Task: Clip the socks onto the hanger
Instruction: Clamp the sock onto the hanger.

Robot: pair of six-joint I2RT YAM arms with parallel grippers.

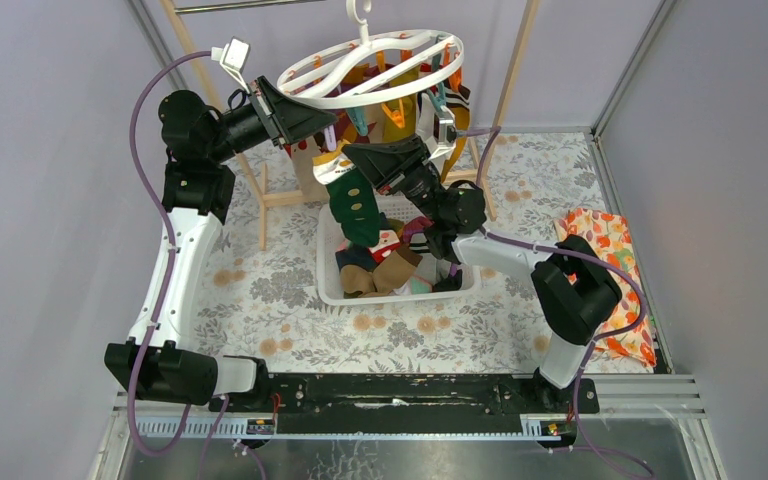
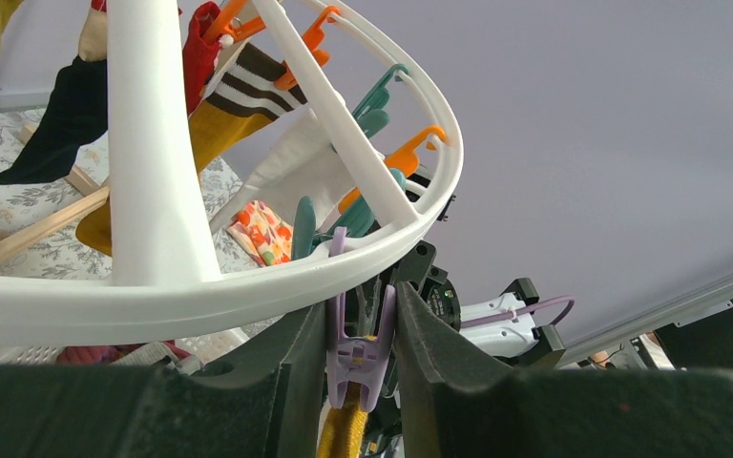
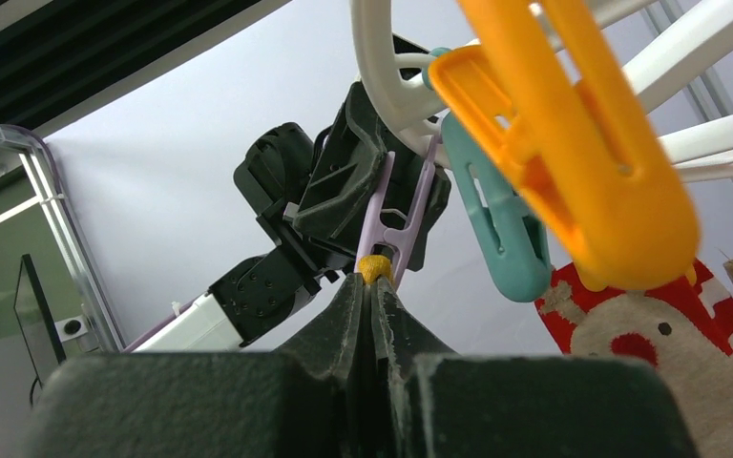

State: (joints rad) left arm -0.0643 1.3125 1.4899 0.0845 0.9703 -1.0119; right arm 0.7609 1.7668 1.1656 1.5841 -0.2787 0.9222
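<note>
The white round hanger (image 1: 370,70) hangs at the back with several socks on its orange and teal clips. My left gripper (image 2: 363,315) is just under the ring's near rim and is shut on the handles of a purple clip (image 2: 363,358). A yellow sock edge (image 2: 344,429) sits in that clip's mouth. My right gripper (image 3: 372,281) is shut on the same yellow edge (image 3: 375,268), right under the purple clip (image 3: 391,224). In the top view a dark green dotted sock (image 1: 355,210) hangs below the two grippers (image 1: 345,150). A reindeer-patterned sock (image 3: 668,353) hangs at the right of the right wrist view.
A white slotted basket (image 1: 328,285) with several loose socks stands under the hanger. The wooden frame rack (image 1: 280,195) stands behind it. An orange floral cloth (image 1: 610,250) lies at the table's right edge. Grey walls close in both sides.
</note>
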